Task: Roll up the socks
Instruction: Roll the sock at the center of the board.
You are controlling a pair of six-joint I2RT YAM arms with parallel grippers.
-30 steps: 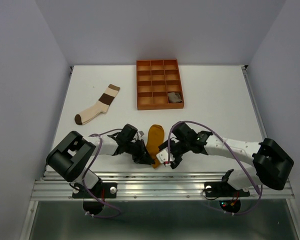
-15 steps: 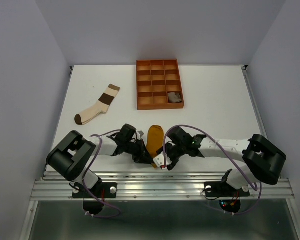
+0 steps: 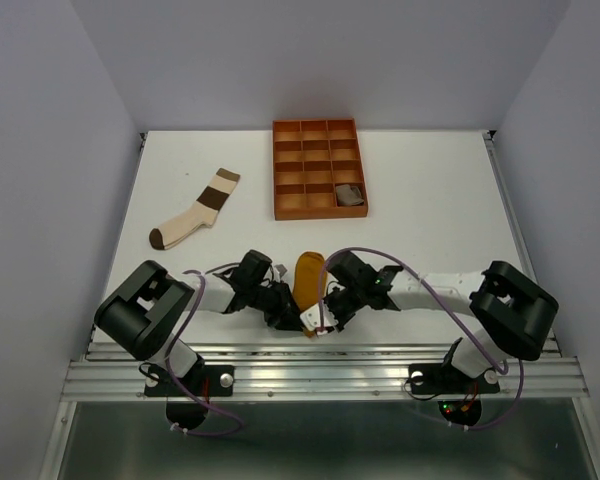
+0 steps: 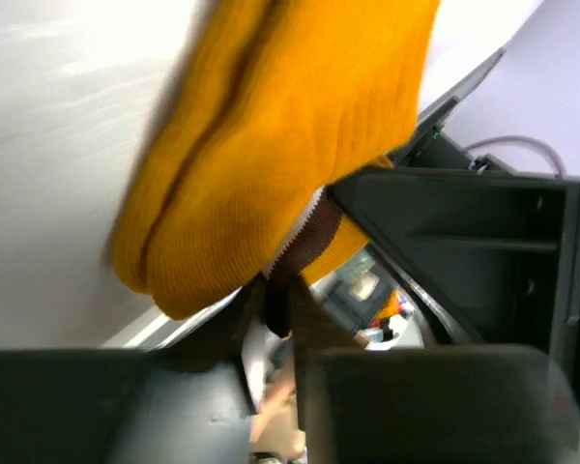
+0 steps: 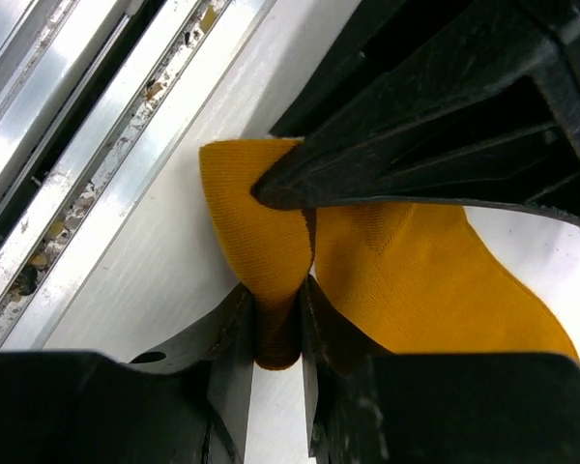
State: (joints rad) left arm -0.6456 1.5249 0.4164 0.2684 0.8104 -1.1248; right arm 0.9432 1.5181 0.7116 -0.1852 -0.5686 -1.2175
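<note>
The mustard sock (image 3: 308,272) lies near the table's front edge, between my two grippers. My left gripper (image 3: 286,312) is at its near end. In the left wrist view its jaws (image 4: 278,290) stand almost together, with the mustard sock's (image 4: 271,145) dark edge pinched between them. My right gripper (image 3: 324,318) meets it from the right. In the right wrist view it (image 5: 277,324) is shut on a raised fold of the mustard sock (image 5: 416,271). The brown-cream sock (image 3: 195,211) lies flat at the left. A taupe sock (image 3: 350,195) sits bundled in a tray compartment.
The orange tray (image 3: 318,168) with square compartments stands at the back centre. The aluminium rail (image 3: 320,362) of the table's front edge runs just in front of both grippers, and it shows close by in the right wrist view (image 5: 87,155).
My right gripper has come down at the sock's near end and closed from wide open onto a fold. The left gripper has barely moved.
</note>
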